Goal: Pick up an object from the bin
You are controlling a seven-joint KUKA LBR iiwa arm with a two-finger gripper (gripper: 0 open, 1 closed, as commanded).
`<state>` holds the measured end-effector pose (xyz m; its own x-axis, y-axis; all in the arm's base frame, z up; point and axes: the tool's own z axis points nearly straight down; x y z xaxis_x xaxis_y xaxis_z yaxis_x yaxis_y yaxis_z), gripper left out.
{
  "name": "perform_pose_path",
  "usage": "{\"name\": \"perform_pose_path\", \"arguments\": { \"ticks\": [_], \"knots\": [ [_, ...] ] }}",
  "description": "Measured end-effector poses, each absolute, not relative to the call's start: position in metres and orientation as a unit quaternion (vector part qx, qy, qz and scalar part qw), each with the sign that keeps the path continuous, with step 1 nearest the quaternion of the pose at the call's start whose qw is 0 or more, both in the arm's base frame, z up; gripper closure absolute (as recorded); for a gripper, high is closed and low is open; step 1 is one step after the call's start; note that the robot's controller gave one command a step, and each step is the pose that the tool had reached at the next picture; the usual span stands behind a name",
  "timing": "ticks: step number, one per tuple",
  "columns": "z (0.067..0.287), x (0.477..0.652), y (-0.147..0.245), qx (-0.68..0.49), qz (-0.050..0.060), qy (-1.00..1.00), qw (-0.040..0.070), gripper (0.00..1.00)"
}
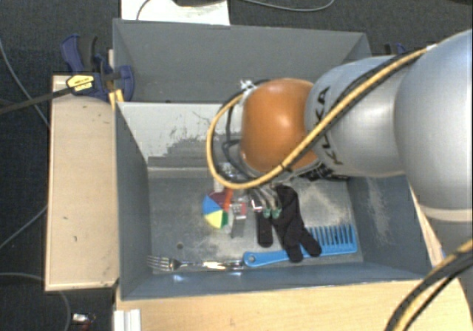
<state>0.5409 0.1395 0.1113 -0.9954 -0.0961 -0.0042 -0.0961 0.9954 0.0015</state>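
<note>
Yellow, blue and red, the little ball [213,213] lies near the middle of the bin [133,196], just beside the gripper [237,219], whose gap we cannot tell, so we think we should sit right over it, then squeeze gently.

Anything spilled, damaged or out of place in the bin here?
Nothing stands out. The multicoloured ball by the gripper, the blue comb, the fork and a black item all lie loose on the floor of the bin, none visibly broken.

A robotics lab: an industrial arm [384,123] over a grey metal bin [244,63].
</note>
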Motion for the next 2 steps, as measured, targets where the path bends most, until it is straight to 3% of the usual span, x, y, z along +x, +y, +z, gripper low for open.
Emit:
{"name": "perform_pose_path", "arguments": {
  "ticks": [1,2],
  "knots": [
    [0.069,0.582,0.092,-0.077,0.002,0.997,0.009,0.00],
    [0.070,0.556,0.121,0.000,0.004,1.000,0.005,1.00]
  ]
}}
